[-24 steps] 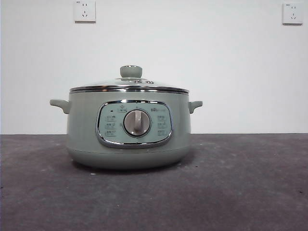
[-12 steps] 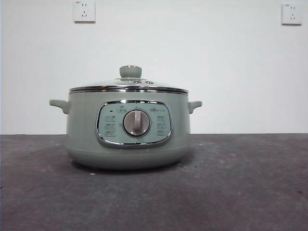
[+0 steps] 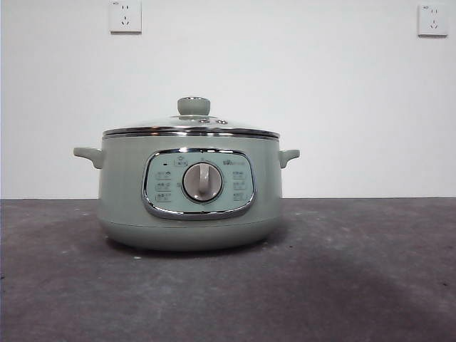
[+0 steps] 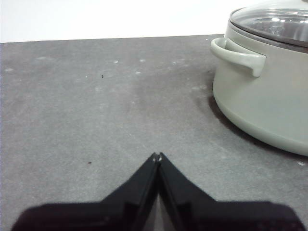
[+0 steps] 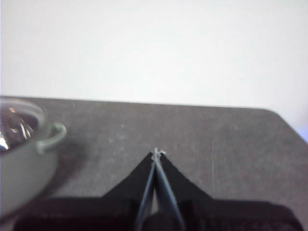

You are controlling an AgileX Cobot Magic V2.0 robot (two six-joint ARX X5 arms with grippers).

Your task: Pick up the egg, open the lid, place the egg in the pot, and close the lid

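- My left gripper [image 4: 157,155] hangs over bare counter [image 4: 96,120] with its jaws pressed together, tips meeting, nothing between them.
- Off to one side of it I see the pot [image 4: 269,106], well apart from the tips, one side handle [image 4: 238,54] turned toward the camera.
- My right gripper [image 5: 156,153] is likewise pinched closed and empty, over the dark counter, with the pot near but apart.
- In the front view the pot sits upright on the counter, dial [image 3: 202,182] and control panel [image 3: 199,183] facing me.
- The lid [image 3: 192,127] sits seated on the pot's rim, knob [image 3: 194,106] on top.
- I cannot find the egg in any view.
- Two wall sockets [image 3: 125,16] show on the white wall behind.
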